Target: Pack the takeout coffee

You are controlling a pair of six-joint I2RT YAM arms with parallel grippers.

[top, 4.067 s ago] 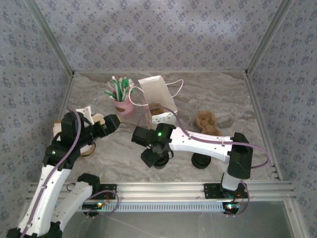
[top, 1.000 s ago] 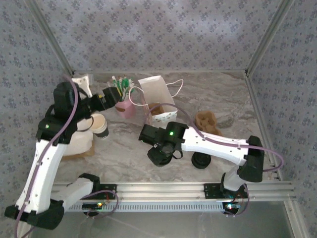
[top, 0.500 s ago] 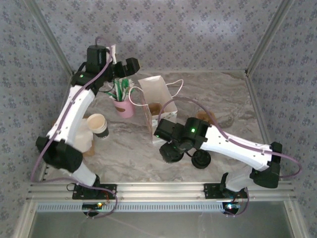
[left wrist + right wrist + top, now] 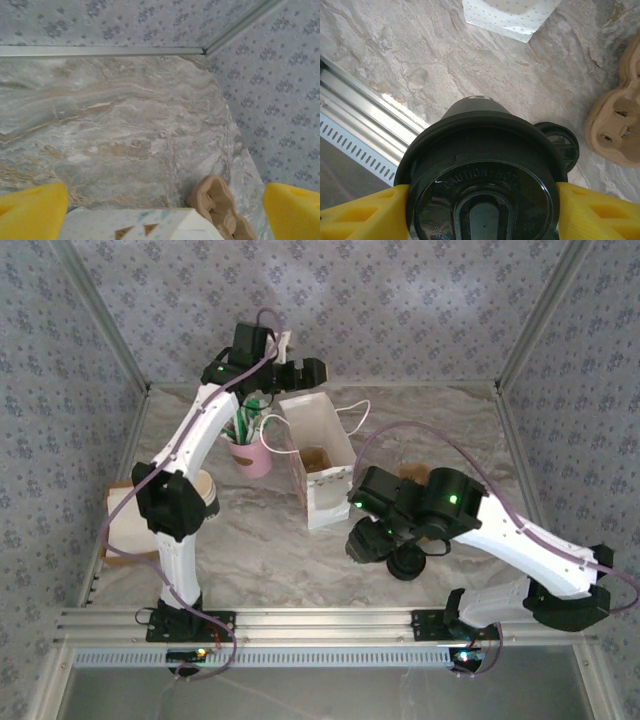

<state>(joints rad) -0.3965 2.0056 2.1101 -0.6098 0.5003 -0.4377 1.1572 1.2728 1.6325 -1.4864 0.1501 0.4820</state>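
Your left arm has made the big move. A few seconds ago it hung high at 9 o'clock over the table, beside the lidless cream paper cup [image 4: 203, 492]. Now it reaches to 12 o'clock, with the left gripper [image 4: 303, 373] over the far rim of the tall white paper bag [image 4: 318, 440]. Its yellow fingers [image 4: 31, 210] are spread wide with nothing between them, and its wrist camera looks down past the bag's top edge.

Your right arm has swung from the middle front of the table toward 4 o'clock, bringing the takeout coffee [image 4: 480, 170] with it. This is a small paper cup capped with a round black plastic lid. The right gripper [image 4: 372, 538] is clamped on it, and in the wrist view both yellow pads [image 4: 370, 210] press against the lid's rim. The coffee hangs at 5 o'clock from the bag, outside it and just beside the low stack of loose black lids [image 4: 405, 562]. Its base is off the table. The moulded brown pulp cup carrier [image 4: 412, 477] lies at 3 o'clock from the bag.

I judge that the left gripper is placed to steady or spread the bag's mouth, and that the coffee still has to be lifted over the rim. Nothing is packed yet.

Raised letters on the lid read "CAUTION: HOT". A small triangle mark near its edge is too small to read. The bag carries a fine dotted print and no legible brand.
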